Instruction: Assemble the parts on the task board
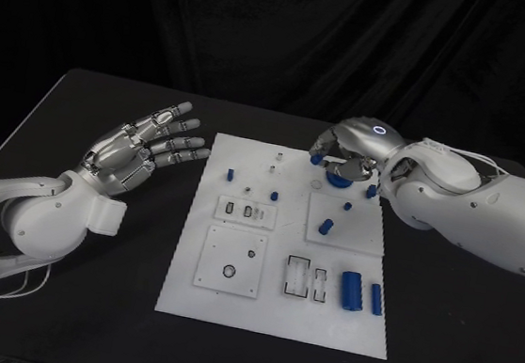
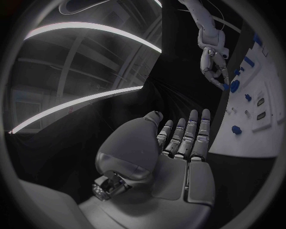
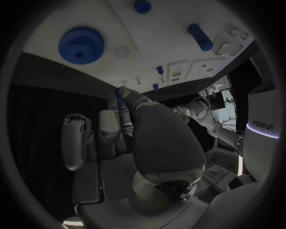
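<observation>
The right hand (image 1: 348,154) covered part of the blue gear (image 1: 337,179) at the task board's (image 1: 274,322) one o'clock corner; whether its fingers touched it was unclear.

A robotics lab: black-draped table (image 1: 97,105), white task board (image 1: 272,322), dark curtain backdrop (image 1: 290,24).

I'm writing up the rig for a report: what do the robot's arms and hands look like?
Both arms have smooth, rounded white shells. The left hand and right hand are silver metal with segmented fingers. The right hand carries a small blue-lit ring on its back, and thin white cables run along the right arm near the wrist. A white cable also trails beneath the left arm.
</observation>
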Controlling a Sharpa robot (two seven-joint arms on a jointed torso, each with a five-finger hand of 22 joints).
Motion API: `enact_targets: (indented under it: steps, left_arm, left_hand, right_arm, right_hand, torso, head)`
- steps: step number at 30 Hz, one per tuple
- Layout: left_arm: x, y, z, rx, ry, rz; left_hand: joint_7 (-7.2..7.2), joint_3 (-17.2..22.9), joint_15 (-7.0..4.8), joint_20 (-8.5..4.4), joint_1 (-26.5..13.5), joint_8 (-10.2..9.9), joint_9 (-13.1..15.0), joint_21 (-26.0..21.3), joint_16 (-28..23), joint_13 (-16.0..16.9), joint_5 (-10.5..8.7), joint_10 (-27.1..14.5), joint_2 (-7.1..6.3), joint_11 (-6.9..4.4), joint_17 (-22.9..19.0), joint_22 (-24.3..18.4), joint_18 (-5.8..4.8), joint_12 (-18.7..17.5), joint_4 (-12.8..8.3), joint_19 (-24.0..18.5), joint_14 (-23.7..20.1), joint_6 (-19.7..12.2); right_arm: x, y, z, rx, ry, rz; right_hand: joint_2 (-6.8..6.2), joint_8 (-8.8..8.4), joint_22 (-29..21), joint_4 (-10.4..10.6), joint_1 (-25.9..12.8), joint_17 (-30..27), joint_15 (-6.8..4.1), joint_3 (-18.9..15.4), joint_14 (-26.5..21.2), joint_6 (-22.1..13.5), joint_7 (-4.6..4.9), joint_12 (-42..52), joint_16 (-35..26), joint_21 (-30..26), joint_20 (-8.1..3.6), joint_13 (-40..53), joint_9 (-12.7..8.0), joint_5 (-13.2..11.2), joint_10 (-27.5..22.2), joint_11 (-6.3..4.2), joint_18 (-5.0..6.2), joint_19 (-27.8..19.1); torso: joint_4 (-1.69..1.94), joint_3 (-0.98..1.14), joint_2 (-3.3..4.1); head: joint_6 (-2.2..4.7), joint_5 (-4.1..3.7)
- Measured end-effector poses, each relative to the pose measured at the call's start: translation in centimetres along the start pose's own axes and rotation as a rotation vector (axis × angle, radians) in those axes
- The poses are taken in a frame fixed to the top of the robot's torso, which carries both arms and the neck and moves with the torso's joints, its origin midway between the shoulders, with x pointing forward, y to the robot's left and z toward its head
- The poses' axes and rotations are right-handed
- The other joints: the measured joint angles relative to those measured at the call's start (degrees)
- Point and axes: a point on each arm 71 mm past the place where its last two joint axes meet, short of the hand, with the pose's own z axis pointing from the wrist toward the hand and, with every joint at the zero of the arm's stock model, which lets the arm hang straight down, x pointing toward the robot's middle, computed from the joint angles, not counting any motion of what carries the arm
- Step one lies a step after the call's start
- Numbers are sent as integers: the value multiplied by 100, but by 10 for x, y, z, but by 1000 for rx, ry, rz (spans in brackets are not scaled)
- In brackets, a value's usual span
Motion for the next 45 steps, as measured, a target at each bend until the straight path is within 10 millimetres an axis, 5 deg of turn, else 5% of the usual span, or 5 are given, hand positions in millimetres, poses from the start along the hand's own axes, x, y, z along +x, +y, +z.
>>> enact_targets:
  steps: [6, 15, 22, 31, 45]
  left_arm:
    - [-1, 0, 1, 1, -5, -1]
    - [-2, 1, 3, 2, -9, -6]
    - [0, 2, 4, 1, -6, -11]
    - [1, 3, 6, 1, -4, -13]
    - [1, 5, 8, 0, -2, -14]
  left_hand:
    - [0, 0, 0, 0, 0, 0, 0, 0, 23, 0, 0, 0, 0, 0, 0, 6, 0, 0, 0, 0, 0, 0]
    - [21, 16, 0, 0, 0, 0, -1, 0, 23, 0, 0, 0, 0, 0, 0, 5, 1, 0, -16, 0, 0, 21]
    - [21, 16, 0, 0, 0, 0, -1, 0, 23, 0, 0, 0, 0, 0, 1, 5, 1, 5, -16, 0, 0, 21]
    - [21, 15, 20, 0, 0, 0, 5, 0, 23, 0, 0, 0, 0, 0, 1, 4, 0, 22, -16, 0, -21, 21]
    - [21, 48, 21, 0, 0, 0, 4, 0, 23, -6, 0, 0, 0, 0, -5, 3, 0, 22, -16, 0, -21, 20]
  right_arm:
    - [-17, 16, 25, -29, -24, -3]
    - [-12, 23, 51, -20, 6, -9]
    - [-1, 21, 59, 5, 42, -9]
    - [6, 23, 64, 11, 70, -6]
    - [19, 24, 65, 20, 104, -1]
  right_hand:
    - [13, 0, 0, 7, -41, 15, 0, -6, 0, -1, 1, -40, 0, 0, 0, 0, 0, -25, 0, 0, 1, 0]
    - [13, -2, -1, 6, -41, 43, 0, -6, 0, -2, 2, -121, 0, 0, 0, 1, 0, -28, 0, 0, 2, 0]
    - [13, -12, -1, 5, -41, 43, 0, -7, 0, -23, 23, -188, 0, 0, 0, 1, 0, -29, -1, 0, 2, 0]
    - [12, -45, -2, 21, -41, 53, 0, -23, 0, -43, 45, -223, 0, 0, 0, 1, 0, -51, -1, 0, 2, 0]
    - [12, -91, -3, 37, -40, 31, 0, -6, -1, -36, 75, -277, 0, 0, 1, 1, 2, -52, -23, 23, 2, 0]
  torso:
    - [1, -7, -6]
    - [-6, -15, -9]
    - [-4, -14, -6]
    - [52, -8, -5]
    - [35, -4, -9]
  head:
    - [-24, -18]
    - [-14, 9]
    - [-3, 23]
    - [-4, -87]
    - [-12, -86]
